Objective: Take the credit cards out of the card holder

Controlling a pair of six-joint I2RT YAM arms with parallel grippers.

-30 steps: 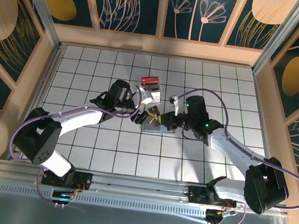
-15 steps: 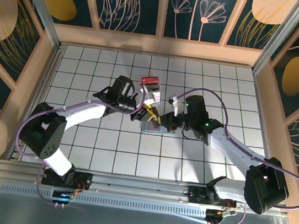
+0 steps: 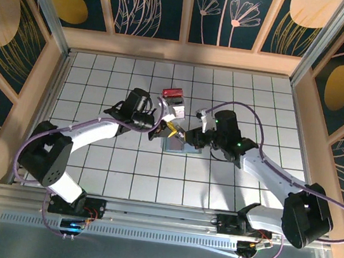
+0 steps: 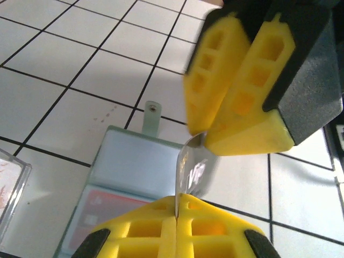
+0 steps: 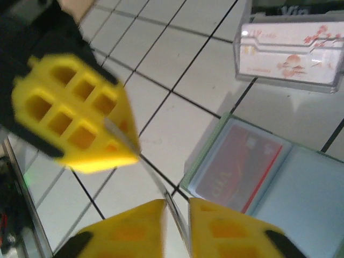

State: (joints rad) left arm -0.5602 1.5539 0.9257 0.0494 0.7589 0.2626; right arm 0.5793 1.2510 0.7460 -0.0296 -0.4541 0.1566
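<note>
The left end effector [image 3: 167, 128] and right end effector [image 3: 185, 137] crowd over the card holder [image 3: 171, 146]. A clear box [image 3: 173, 98] blocks behind; the nearer surface [image 3: 164, 182] lies free.

The left gripper [image 4: 176, 203] and right gripper [image 5: 176, 207], the left clamped on one thin credit card [image 4: 187, 170] and the right opening to let it go, have drifted together a little from above the card holder's [image 4: 141, 165] middle toward its far edge.

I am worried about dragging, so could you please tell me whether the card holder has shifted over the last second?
No; the card holder lies on the same tiles below the red-topped box.
</note>
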